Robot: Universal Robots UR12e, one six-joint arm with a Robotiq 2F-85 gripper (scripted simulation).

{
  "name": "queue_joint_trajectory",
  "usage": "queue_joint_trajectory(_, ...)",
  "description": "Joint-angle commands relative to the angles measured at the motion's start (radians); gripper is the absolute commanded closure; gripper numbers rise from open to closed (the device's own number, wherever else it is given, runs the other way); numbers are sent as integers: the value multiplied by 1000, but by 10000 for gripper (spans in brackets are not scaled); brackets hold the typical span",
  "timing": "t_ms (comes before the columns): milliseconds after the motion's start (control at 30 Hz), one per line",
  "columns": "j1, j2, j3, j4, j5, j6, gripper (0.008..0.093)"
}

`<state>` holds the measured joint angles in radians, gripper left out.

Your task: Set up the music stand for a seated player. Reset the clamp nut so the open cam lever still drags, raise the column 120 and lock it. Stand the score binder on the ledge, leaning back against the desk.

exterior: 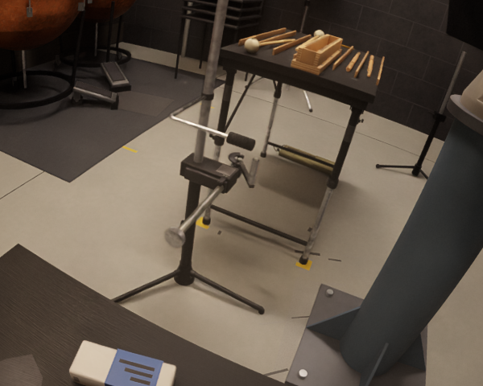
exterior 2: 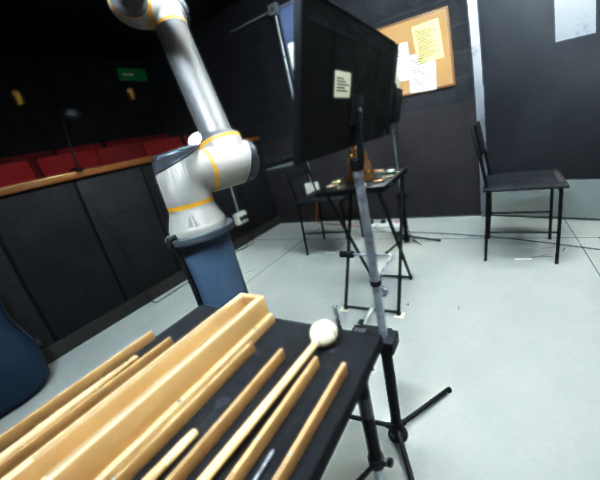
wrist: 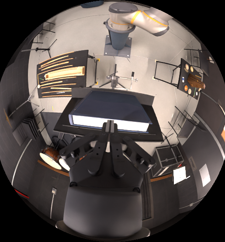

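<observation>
The dark blue score binder (wrist: 111, 110) stands on the ledge of the music stand's black desk (wrist: 108, 114), its white page edge facing up toward me. My gripper (wrist: 110, 126) hovers just above the binder's top edge, closed and empty. Far below, the stand's column (exterior: 208, 79) rises out of the black clamp block (exterior: 210, 170), with the cam lever (exterior: 244, 168) hanging at the block's right and a long silver bolt ending in the round clamp nut (exterior: 175, 237) toward the front. The tripod base (exterior: 185, 278) sits on the floor. In the second side camera the desk's back (exterior 2: 342, 77) is high on the column.
A percussion table (exterior: 304, 62) with wooden bars, mallets and a wooden box stands right behind the stand. The arm's blue pedestal (exterior: 416, 266) is to the right. A dark table with a white and blue box (exterior: 123, 367) is in the near corner. Timpani (exterior: 25, 20) and a chair (exterior 2: 517, 186) stand further off.
</observation>
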<state>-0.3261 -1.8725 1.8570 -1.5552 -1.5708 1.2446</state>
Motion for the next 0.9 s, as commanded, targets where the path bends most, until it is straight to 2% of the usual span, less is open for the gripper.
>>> queue_joint_trajectory(0, 0, 0, 4, -5, 0, 0, 934)
queue_joint_trajectory(467, 0, 2, 77, -81, 0, 0, 934)
queue_joint_trajectory(867, 0, 4, 106, -112, 0, 0, 934)
